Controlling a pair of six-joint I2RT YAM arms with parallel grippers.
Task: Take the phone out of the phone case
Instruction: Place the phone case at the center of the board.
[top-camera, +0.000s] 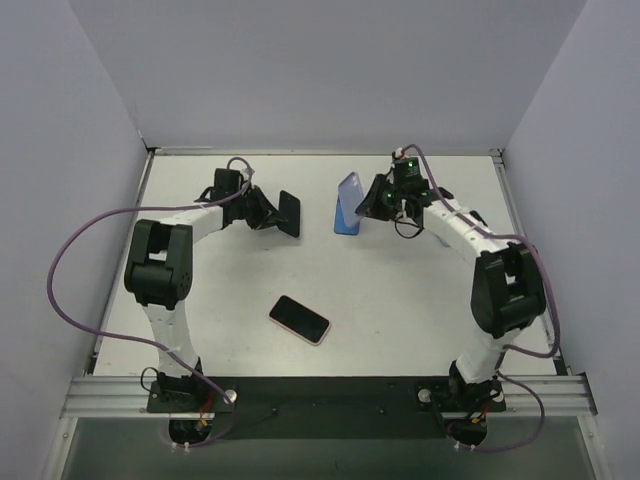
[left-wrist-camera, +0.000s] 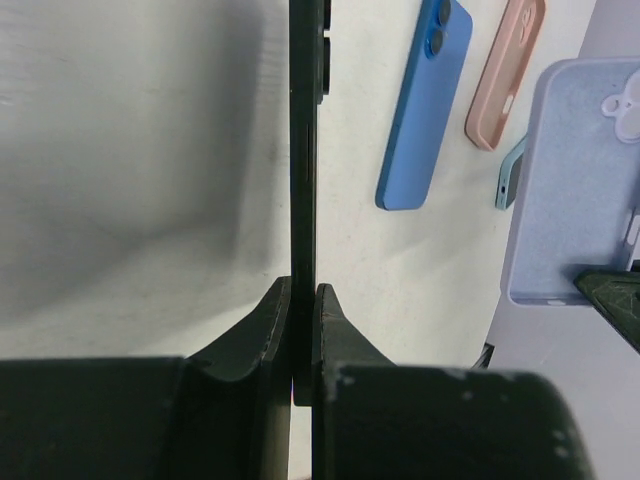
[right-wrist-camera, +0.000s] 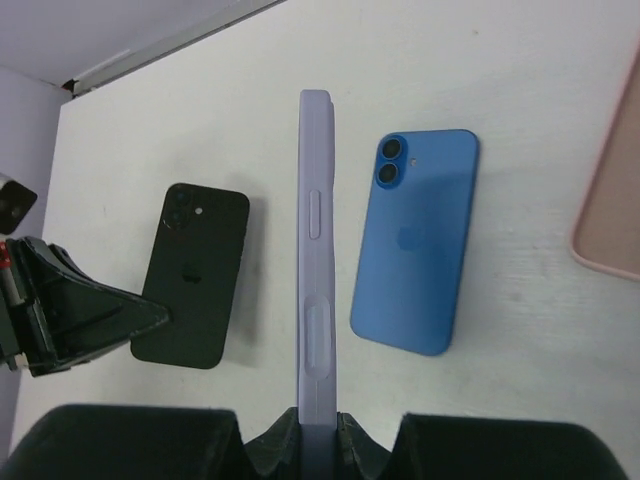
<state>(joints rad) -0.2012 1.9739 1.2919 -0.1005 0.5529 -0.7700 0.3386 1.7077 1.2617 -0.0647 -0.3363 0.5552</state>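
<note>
Left gripper (left-wrist-camera: 300, 330) pinches the black phone (top-camera: 290, 213), upper left of centre in the top view. Right gripper (right-wrist-camera: 317, 430) clamps the lavender case (right-wrist-camera: 316, 250) edge-on, apart from the phone. Blue phone (right-wrist-camera: 415, 240) and pink case (left-wrist-camera: 505, 70) lie on the table (top-camera: 400, 300).

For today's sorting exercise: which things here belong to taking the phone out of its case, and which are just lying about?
In the job:
black phone, held in the left jaws
lavender case, held in the right jaws

Lying about:
blue phone
pink case
</note>
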